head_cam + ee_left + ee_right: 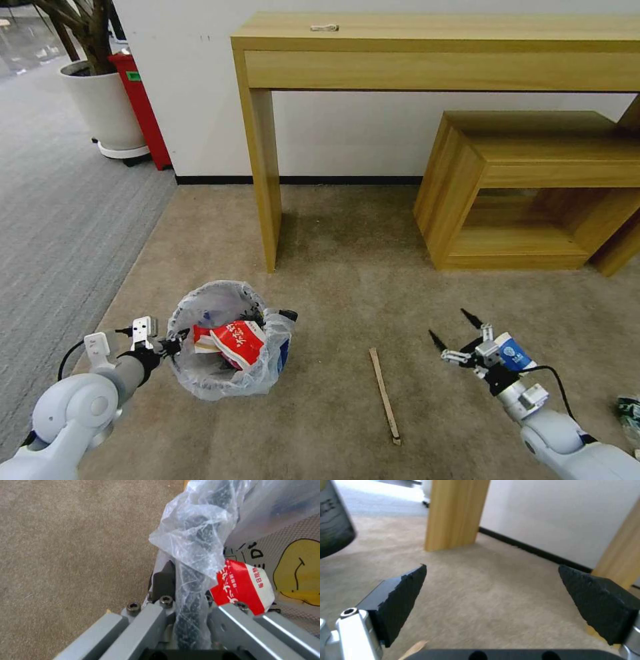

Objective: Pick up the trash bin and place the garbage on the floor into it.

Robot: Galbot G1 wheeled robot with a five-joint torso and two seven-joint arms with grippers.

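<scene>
The left gripper (175,345) clamps the rim of the trash bin (227,340) at near left. The right gripper (455,333), spread wide and empty, hovers just right of the wooden stick (385,395), which lies lengthwise near-to-far on the floor (347,267), closer to that arm.

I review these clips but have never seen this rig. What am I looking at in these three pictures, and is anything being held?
It is a two-armed wheeled robot. The wide picture comes from its head camera; the other two come from cameras on its wrists. The left gripper is shut on the rim of the trash bin, a bag-lined bin already holding red wrappers; the left wrist view shows that rim up close. The right gripper is open and holds nothing, above the beige carpet. A wooden stick lies on the carpet between the arms.
</scene>
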